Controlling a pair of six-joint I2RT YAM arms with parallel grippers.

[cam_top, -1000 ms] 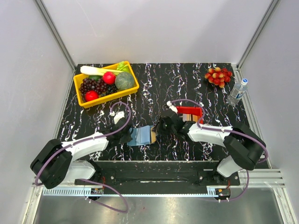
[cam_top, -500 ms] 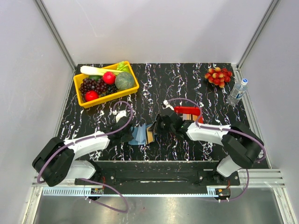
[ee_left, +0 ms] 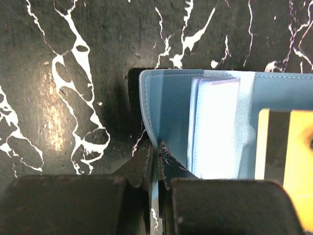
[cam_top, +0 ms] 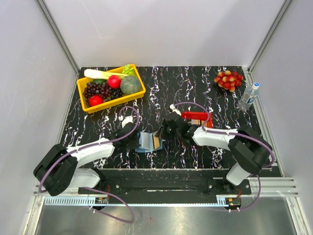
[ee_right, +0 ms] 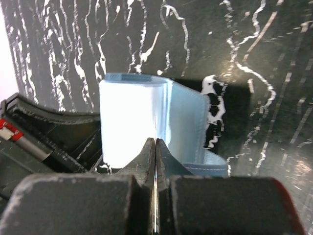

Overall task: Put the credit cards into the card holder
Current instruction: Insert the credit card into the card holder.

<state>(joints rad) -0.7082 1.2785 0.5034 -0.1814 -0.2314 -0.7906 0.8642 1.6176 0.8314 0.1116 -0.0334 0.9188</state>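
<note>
The steel-blue card holder (cam_top: 145,142) lies open on the black marbled table between the two arms. My left gripper (cam_top: 134,141) is shut on its left flap; in the left wrist view the jaws (ee_left: 156,149) pinch the blue edge of the card holder (ee_left: 171,112). My right gripper (cam_top: 163,137) is shut on a tan-gold credit card (cam_top: 156,142) with a dark stripe (ee_left: 293,166), held against the holder's right side. In the right wrist view the fingers (ee_right: 155,142) clamp the card edge-on, right at the holder's inner pockets (ee_right: 186,122). Glare whitens those pockets.
A small red tray (cam_top: 195,116) sits just behind the right arm's wrist. A yellow basket (cam_top: 117,100) of fruit and vegetables stands at the back left. A red fruit bunch (cam_top: 228,79) and a water bottle (cam_top: 249,96) are at the back right.
My right gripper has moved left with the card, up against the card holder. The red tray shows more behind it. The left gripper has kept its hold and shifted slightly.
</note>
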